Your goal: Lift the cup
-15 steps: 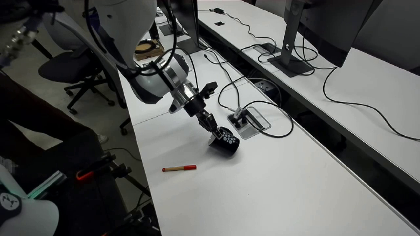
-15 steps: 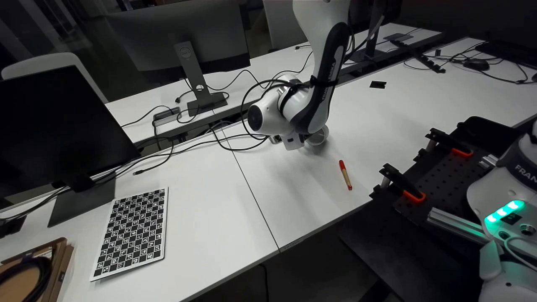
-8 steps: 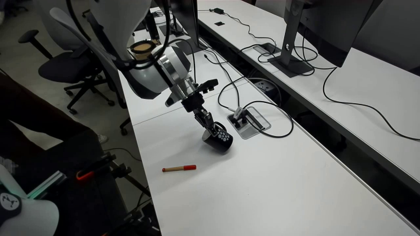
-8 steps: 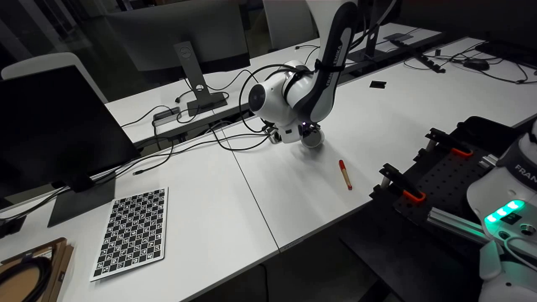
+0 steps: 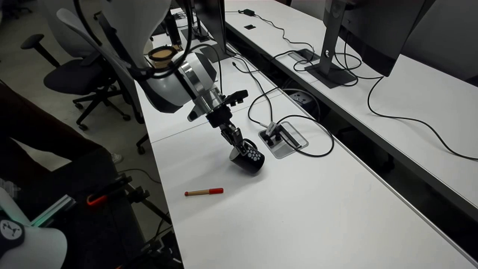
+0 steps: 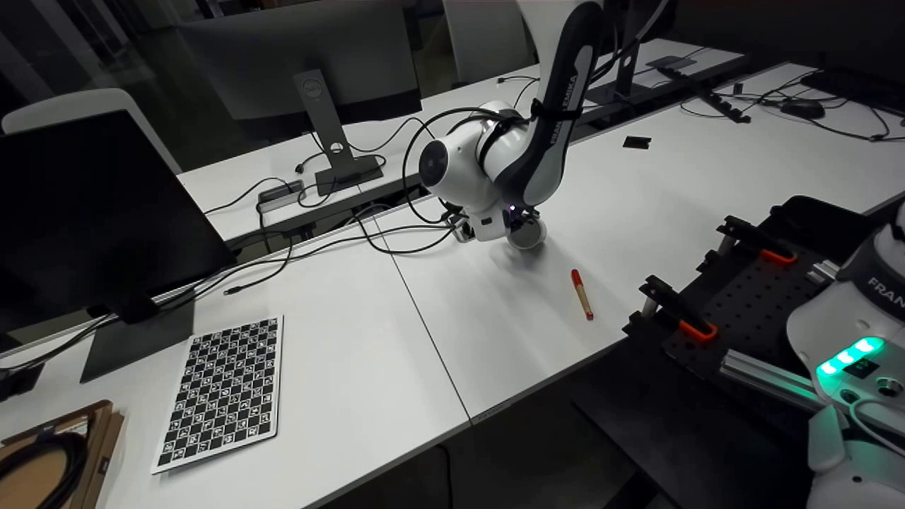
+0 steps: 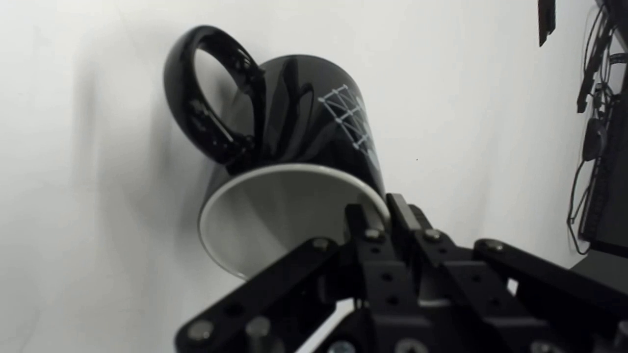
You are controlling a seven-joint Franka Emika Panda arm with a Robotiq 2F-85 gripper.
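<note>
The cup (image 5: 247, 160) is a black mug with light dot markings, a handle and a pale inside. It is tilted over the white table, its mouth towards my gripper. It also shows in an exterior view (image 6: 527, 236), partly behind the arm, and in the wrist view (image 7: 304, 117). My gripper (image 7: 374, 203) is shut on the cup's wall at the rim, one finger inside and one outside. The gripper shows at the rim in an exterior view (image 5: 243, 149). Its shadow lies beside it; whether its lower edge touches the table I cannot tell.
A red and tan pen (image 5: 204, 192) lies near the table's edge; it shows in both exterior views (image 6: 582, 295). A grey socket box (image 5: 283, 139) with looping black cables sits behind the cup. A checkered board (image 6: 223, 392) and a monitor (image 6: 92, 219) stand farther along the table.
Over the last second the arm and the held cup have shifted a little left and up in an exterior view. In the last half second they have hardly moved. The grip looks the same.
</note>
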